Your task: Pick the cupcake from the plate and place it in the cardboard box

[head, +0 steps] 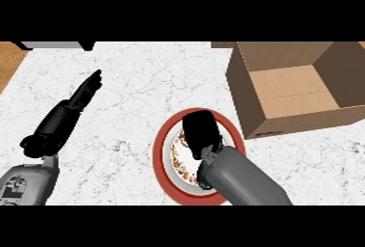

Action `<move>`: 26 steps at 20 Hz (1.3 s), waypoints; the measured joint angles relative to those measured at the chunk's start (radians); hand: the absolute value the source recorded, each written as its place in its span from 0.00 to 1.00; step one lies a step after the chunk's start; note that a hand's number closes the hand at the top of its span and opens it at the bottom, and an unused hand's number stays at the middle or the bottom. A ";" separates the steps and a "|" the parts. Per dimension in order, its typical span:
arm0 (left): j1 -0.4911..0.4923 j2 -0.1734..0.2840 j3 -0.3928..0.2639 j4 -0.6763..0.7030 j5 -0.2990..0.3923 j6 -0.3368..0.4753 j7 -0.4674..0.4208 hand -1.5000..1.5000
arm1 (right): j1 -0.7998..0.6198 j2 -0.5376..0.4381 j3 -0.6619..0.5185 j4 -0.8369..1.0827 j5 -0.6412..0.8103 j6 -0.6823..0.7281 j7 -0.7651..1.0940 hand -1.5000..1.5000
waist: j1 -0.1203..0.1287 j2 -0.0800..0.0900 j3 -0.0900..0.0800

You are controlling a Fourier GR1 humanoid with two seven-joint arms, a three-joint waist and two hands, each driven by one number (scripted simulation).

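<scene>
A red-rimmed plate (165, 144) lies on the white marble counter at lower centre. My right hand (200, 129) hangs directly over it, back up, and hides most of its middle. Beside the hand's left edge shows a white patch with coloured specks, the plate's patterned centre (180, 161), mostly covered by the hand and forearm. I cannot make out whether the hand touches the cupcake. The open cardboard box (292, 89) stands to the upper right of the plate, with nothing showing inside. My left hand (84, 94) rests at the left with straight fingers pointing up and away, holding nothing.
A dark object (57, 45) sits at the counter's far left corner. The counter ends at a wooden strip (8, 62) along the left. The box's near corner stands close to the plate's right rim.
</scene>
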 measured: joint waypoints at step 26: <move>0.031 -0.012 0.035 -0.003 -0.016 0.001 -0.006 0.50 | 0.320 -0.676 0.109 -0.869 -0.260 -0.247 -1.120 1.00 | -0.042 -0.007 0.001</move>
